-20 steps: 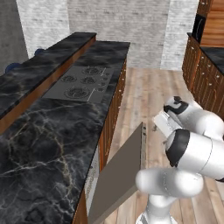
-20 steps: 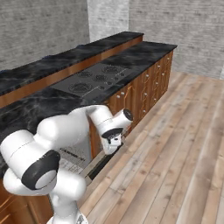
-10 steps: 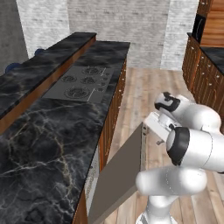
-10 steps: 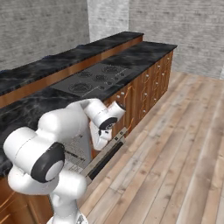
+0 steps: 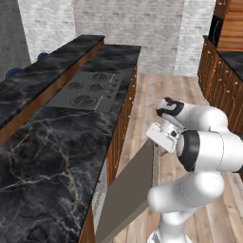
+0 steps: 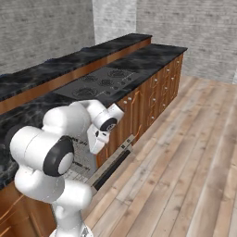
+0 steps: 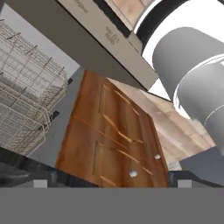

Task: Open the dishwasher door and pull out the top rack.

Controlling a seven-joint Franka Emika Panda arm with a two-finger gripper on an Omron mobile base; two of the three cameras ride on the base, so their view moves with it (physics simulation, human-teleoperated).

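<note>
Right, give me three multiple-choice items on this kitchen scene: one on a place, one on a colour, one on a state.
1. Where is the cooktop?
A. set into the dark marble counter
B. on the wooden floor
C. on the brick wall

2. What colour is the dishwasher door?
A. bright red
B. plain grey-brown
C. white

3. How does the dishwasher door stand?
A. fully shut
B. taken off and lying on the counter
C. swung down, partly open

Answers:
1. A: the burners sit flush in the black countertop.
2. B: the flat panel is matte grey-brown.
3. C: it leans out from the cabinets, and the hand view shows the wire racks inside.
</note>
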